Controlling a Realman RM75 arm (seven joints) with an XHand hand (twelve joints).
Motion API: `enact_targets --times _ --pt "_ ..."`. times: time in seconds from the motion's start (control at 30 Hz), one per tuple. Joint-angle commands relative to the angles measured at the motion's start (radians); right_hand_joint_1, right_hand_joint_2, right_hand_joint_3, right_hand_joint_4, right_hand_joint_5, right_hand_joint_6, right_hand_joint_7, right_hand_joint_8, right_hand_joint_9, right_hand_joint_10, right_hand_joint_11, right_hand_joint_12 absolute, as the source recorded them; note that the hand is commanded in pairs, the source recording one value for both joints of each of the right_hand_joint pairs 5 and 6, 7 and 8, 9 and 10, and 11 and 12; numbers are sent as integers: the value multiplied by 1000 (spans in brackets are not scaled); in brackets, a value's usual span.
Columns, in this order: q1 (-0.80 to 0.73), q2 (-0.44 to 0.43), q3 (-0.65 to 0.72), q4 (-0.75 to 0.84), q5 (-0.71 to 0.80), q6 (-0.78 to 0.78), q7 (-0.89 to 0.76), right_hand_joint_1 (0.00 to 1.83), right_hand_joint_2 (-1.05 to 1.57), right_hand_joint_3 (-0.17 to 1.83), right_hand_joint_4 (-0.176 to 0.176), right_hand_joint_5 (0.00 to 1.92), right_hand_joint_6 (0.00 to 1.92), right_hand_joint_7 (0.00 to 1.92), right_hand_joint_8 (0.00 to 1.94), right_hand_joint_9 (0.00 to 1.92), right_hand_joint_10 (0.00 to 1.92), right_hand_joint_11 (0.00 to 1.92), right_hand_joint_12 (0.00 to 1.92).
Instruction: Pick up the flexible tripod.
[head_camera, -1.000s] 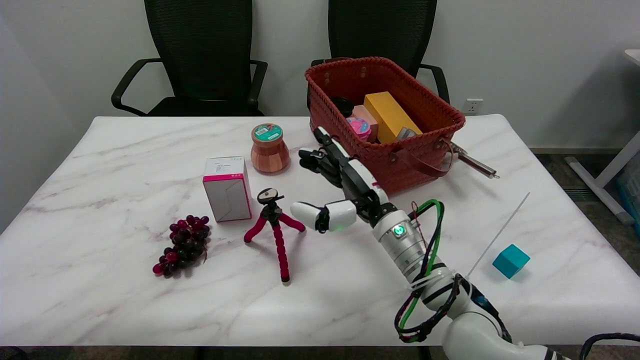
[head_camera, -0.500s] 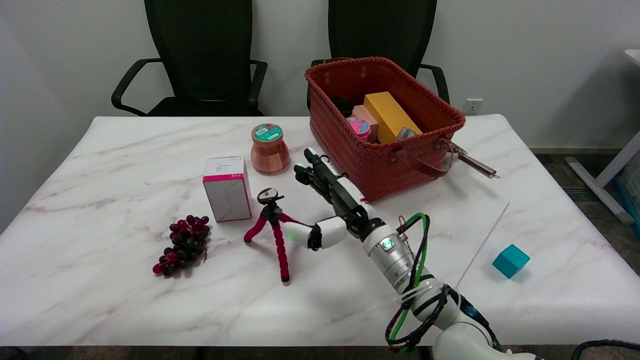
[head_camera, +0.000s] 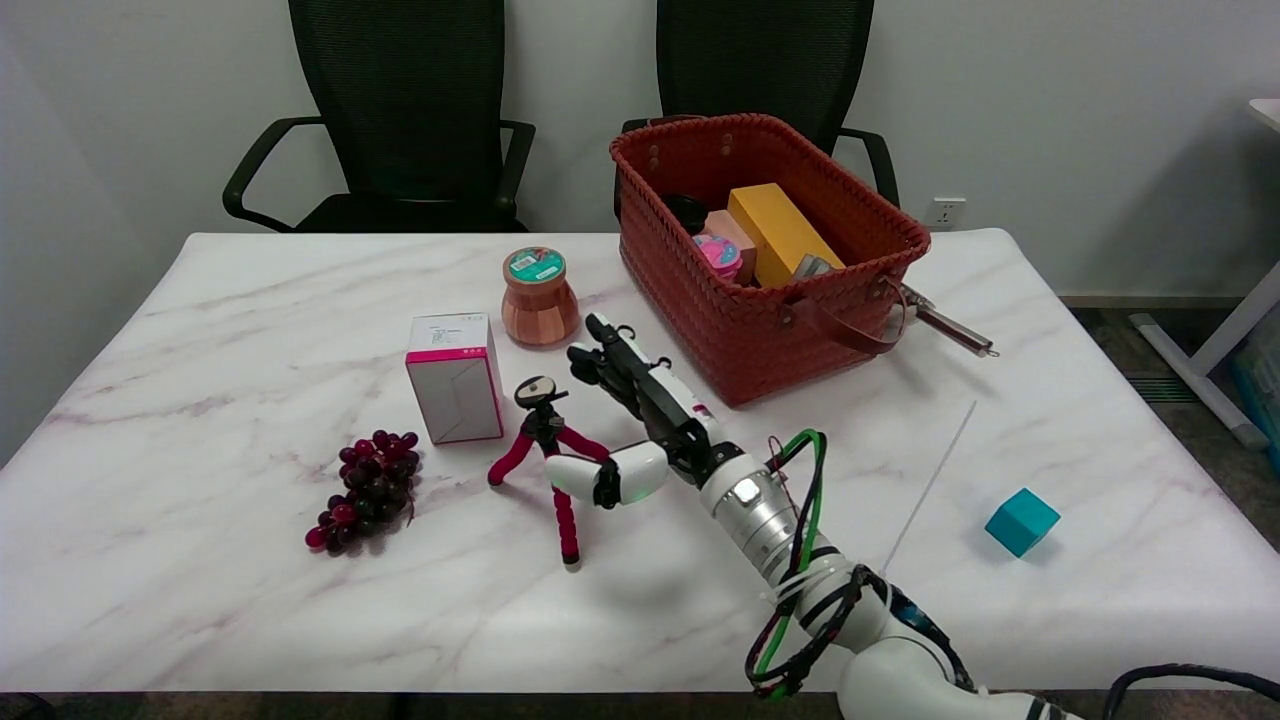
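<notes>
The right hand (head_camera: 630, 420) reaches in low from the lower right, fingers spread and holding nothing, thumb just beside the flexible tripod (head_camera: 548, 452), which stands on the marble table (head_camera: 250, 590) near a pink-and-white box (head_camera: 454, 376).

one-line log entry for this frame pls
phase: approach | right hand: open, fingers spread, beside flexible tripod | contact: cannot tell | tripod: standing on table, not lifted
</notes>
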Motion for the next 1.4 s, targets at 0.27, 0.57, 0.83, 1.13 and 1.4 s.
enact_targets --times 0.27,0.57,0.83,1.13,1.4 --pt "93 -63 -64 -131 40 -1 1 1145 35 1122 0 0 0 327 327 313 313 6 6" --pt "109 -83 -71 -155 40 -1 1 1134 75 1069 0 18 18 341 341 323 323 14 14" --pt "120 -110 -73 -179 40 2 1 1125 112 1029 0 41 41 371 371 339 339 86 86" --pt "130 -119 -77 -183 40 2 1 1119 151 984 0 55 55 419 419 375 375 135 135" --pt "135 -143 -78 -203 40 2 1 1111 178 976 0 65 65 443 443 389 389 163 163"
